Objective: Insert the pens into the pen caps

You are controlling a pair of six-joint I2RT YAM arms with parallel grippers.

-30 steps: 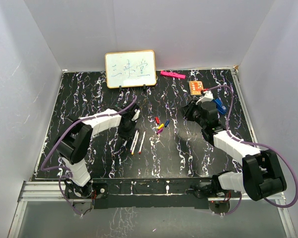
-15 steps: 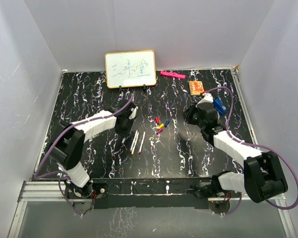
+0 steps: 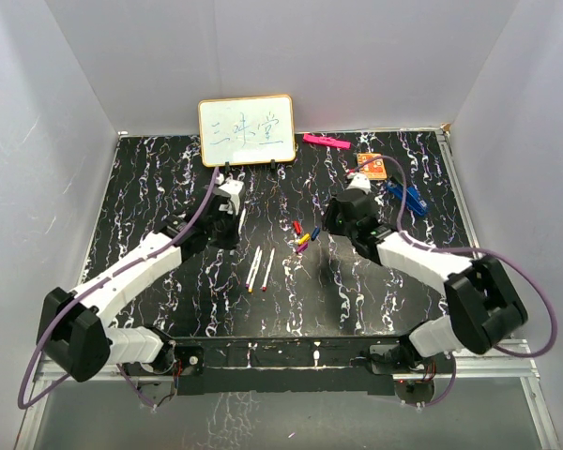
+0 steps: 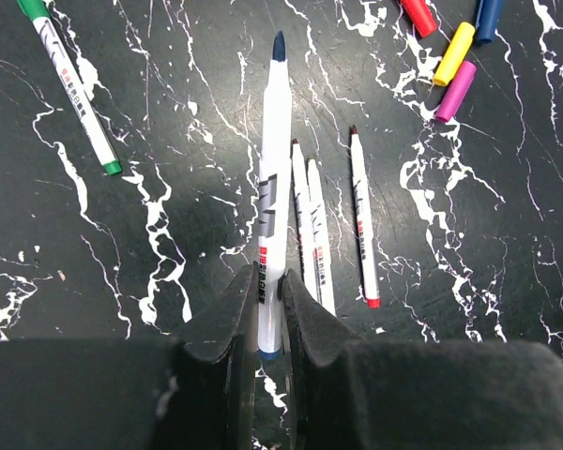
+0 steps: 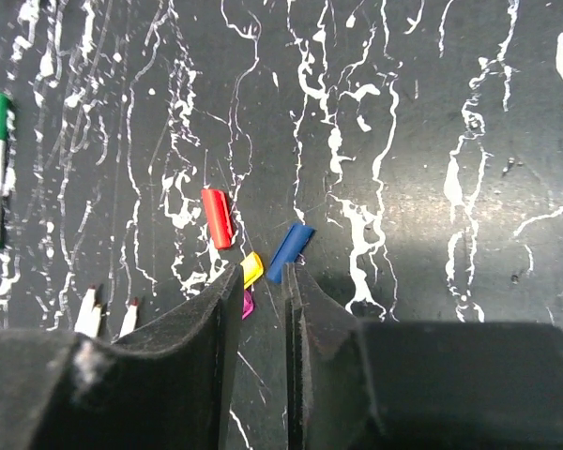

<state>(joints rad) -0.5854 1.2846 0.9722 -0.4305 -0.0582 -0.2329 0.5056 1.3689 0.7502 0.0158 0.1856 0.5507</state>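
Note:
My left gripper is shut on the rear end of a white pen with a dark blue tip, held above the table and pointing away. Three pens lie side by side just right of it, and a green-ended pen lies far left. Red, yellow, blue and purple pen caps cluster on the table. My right gripper hovers over that cluster, jaws a narrow gap apart with nothing between them. In the top view the caps lie between both grippers.
A small whiteboard stands at the back of the black marbled table. A flat pink bar, an orange board and a blue clip lie at the back right. White walls enclose the table.
The left arm has risen straight up with the pen in its grip. The right gripper has swung left to over the caps, and its jaws have parted slightly.

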